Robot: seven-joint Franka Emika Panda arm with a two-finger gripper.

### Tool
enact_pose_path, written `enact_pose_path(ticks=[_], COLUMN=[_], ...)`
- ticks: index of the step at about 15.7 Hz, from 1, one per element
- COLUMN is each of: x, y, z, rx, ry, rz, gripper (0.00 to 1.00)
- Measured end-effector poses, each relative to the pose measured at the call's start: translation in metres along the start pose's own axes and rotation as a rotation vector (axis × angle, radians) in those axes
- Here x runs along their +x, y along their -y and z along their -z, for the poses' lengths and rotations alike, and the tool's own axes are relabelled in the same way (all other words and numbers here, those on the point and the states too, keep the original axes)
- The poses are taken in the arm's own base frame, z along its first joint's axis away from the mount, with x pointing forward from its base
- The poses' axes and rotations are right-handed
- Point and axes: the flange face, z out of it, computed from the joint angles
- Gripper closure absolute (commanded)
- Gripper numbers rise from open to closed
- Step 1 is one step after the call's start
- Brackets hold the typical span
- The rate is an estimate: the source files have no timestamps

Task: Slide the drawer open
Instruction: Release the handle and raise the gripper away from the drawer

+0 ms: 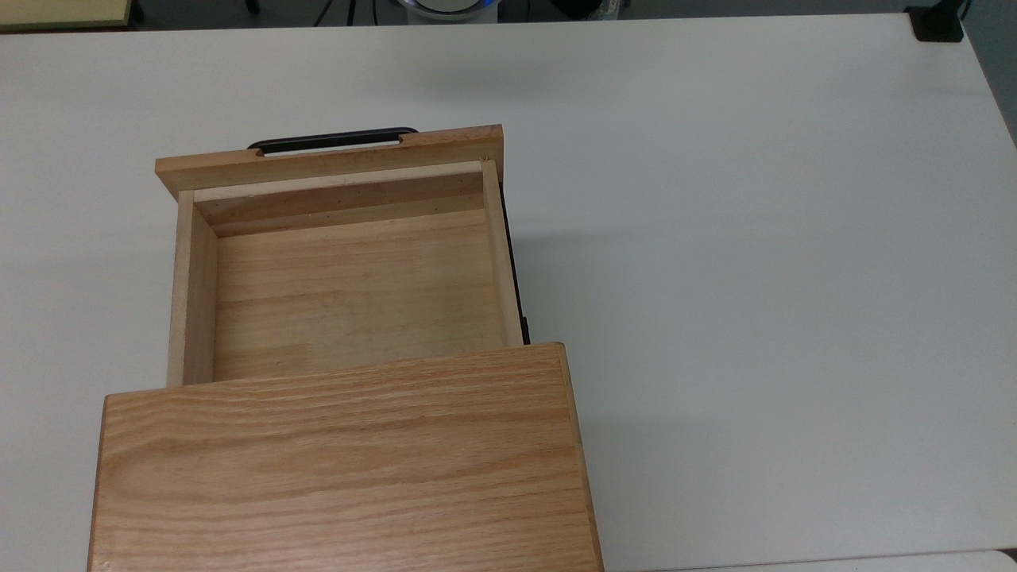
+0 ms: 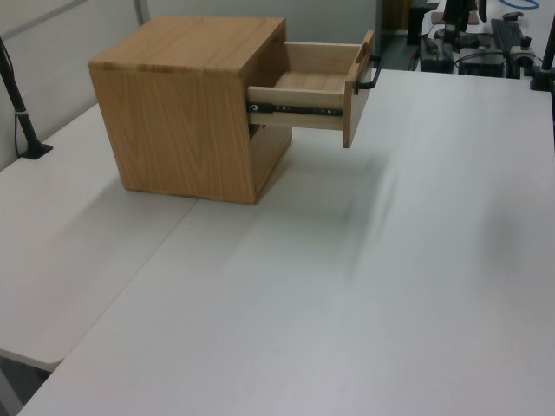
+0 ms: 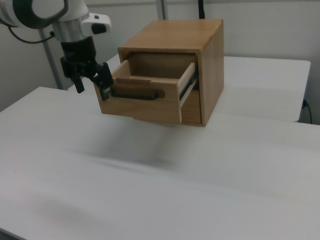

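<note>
Spanning all three views: flat white laminate worktop point(image 1: 755, 238), joined from two slabs in the left view.

Flat-topped light oak casing point(image 1: 342, 469) sits on it, at the top view's lower left and the right view's upper middle point(image 3: 200, 55).

Light oak wooden drawer point(image 1: 349, 286) is slid well out of the casing, inside bare. It hangs clear above the worktop on a black metal side runner point(image 2: 295, 109). Its wide front panel point(image 3: 140, 105) faces the top view's top edge.

White and grey robot arm point(image 3: 55, 15) comes in at the right view's upper left.

Long thin black bar handle point(image 1: 332, 141) is mounted across the front panel, seen in the right view point(image 3: 137, 94) running horizontally.

Black two-finger gripper point(image 3: 90, 79) hangs at the right view's left end of the front panel, fingers point(image 3: 106, 80) spread apart with nothing between them. In the right view one finger overlaps the panel's left edge, near the handle's left end; they aren't in contact. Gripper sits higher than the front panel and back from it, off the handle.
</note>
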Motion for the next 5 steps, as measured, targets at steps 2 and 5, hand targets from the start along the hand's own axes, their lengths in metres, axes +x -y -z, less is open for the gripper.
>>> enact_pose_path(ticks=[2, 5], x=[0.0011, 0.0008], y=[0.0055, 0.0036], z=[-0.0023, -0.0036], rx=[-0.018, -0.02], ry=[0.007, 0.015], rz=[0.021, 0.028], gripper=[0.0, 0.0])
